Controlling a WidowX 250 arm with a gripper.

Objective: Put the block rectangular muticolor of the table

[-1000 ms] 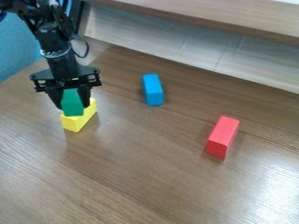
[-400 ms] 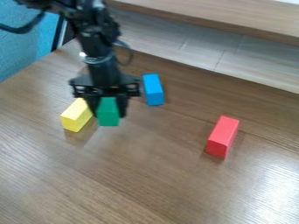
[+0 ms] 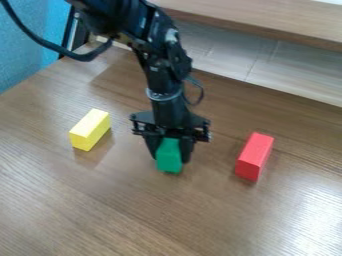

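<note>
Bench (image 3: 133, 215) spreads wide in front of the end effector (image 3: 169, 156), all the way down to the bottom of the view. The back edge slants down from the top left to the right side, along a pale board (image 3: 294, 75). A brown shelf (image 3: 267, 27) sticks out above that board. A blue wall (image 3: 23, 60) is at the top left. The yellow block (image 3: 90, 130) lies on the left, with a big gap between it and the end effector. The red block (image 3: 254, 156) lies on the right, across a smaller gap. The black arm (image 3: 160, 65) comes in from the top.

The end effector is open only as wide as the green block (image 3: 169, 157), and hugs it from both sides. The green block is right between the two fingers, and its bottom pokes out past their tips. I can't tell if it touches the bench.
</note>
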